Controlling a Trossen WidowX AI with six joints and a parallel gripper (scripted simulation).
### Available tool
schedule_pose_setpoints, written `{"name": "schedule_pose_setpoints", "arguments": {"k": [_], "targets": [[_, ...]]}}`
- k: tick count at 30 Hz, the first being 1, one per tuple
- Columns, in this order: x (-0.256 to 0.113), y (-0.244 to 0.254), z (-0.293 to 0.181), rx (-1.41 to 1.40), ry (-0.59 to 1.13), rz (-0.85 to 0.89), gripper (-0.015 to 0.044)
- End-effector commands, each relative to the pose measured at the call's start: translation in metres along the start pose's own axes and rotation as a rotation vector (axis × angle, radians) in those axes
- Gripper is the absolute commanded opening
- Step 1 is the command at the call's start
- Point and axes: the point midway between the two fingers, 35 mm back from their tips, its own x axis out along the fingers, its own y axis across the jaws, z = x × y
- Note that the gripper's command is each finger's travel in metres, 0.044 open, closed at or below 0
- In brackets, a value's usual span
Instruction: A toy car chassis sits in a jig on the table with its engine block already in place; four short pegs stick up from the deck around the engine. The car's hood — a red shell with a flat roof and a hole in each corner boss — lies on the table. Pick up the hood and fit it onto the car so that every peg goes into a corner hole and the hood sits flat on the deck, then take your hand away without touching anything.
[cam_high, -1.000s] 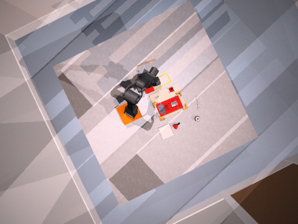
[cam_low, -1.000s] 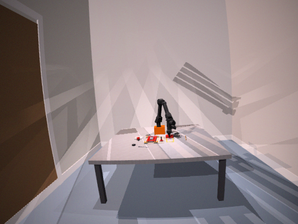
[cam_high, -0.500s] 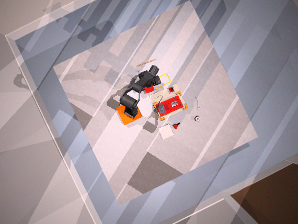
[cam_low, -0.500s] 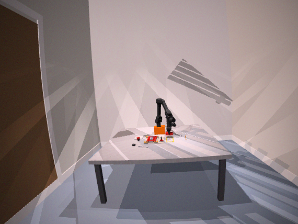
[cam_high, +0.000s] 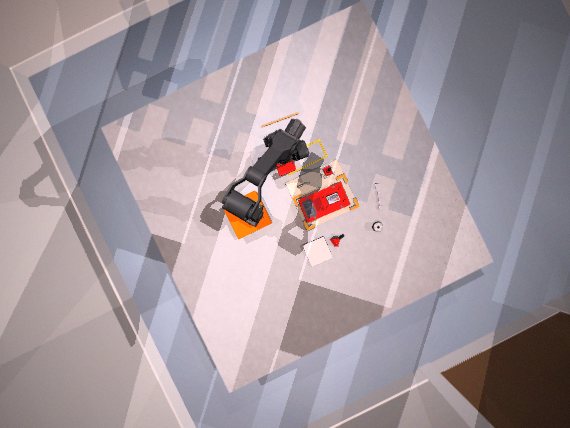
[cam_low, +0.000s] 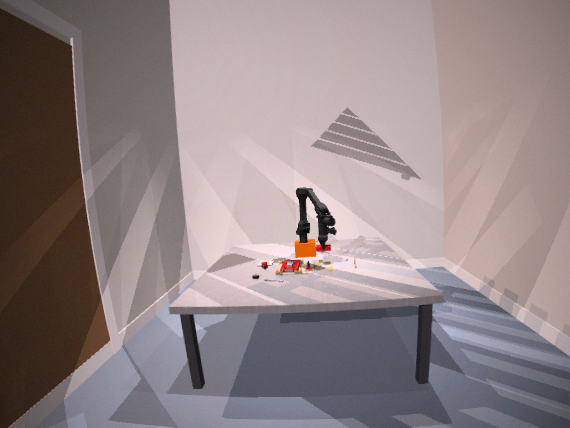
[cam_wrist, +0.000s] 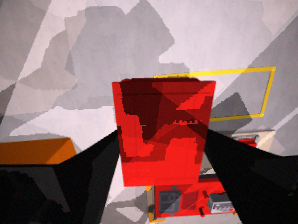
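The red hood (cam_high: 286, 168) (cam_low: 325, 247) (cam_wrist: 165, 150) is held up above the table, its flat roof facing the wrist camera. My gripper (cam_wrist: 160, 132) (cam_low: 323, 247) is shut on the hood, one finger at each long side. The red chassis (cam_high: 322, 201) (cam_low: 290, 266) (cam_wrist: 187, 201) sits in the jig (cam_high: 357, 203) with orange corner brackets, below and to one side of the hood. The grey engine block (cam_high: 333, 198) (cam_wrist: 221, 203) is on its deck. The pegs are too small to tell apart clearly, and the hood's corner holes do not show clearly.
A yellow outline (cam_high: 326, 148) (cam_wrist: 268, 92) lies beside the jig. A small red part (cam_high: 327, 171) is at the jig's edge. A white square (cam_high: 318, 251), a red-and-black part (cam_high: 336, 241), a wheel (cam_high: 377, 226) and a thin rod (cam_high: 378, 195) lie around. The orange base (cam_high: 242, 230) (cam_low: 305, 248) carries the arm.
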Motion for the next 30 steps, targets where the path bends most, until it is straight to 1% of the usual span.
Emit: {"name": "schedule_pose_setpoints", "arguments": {"k": [1,8,21,30], "targets": [[-0.011,-0.002,0.001,0.0,-0.005,-0.007,0.0],[-0.006,-0.007,-0.004,0.054,-0.002,-0.002,0.0],[-0.009,-0.05,-0.032,0.374,-0.024,-0.01,0.0],[-0.011,-0.078,-0.059,0.608,-0.024,-0.014,0.0]]}}
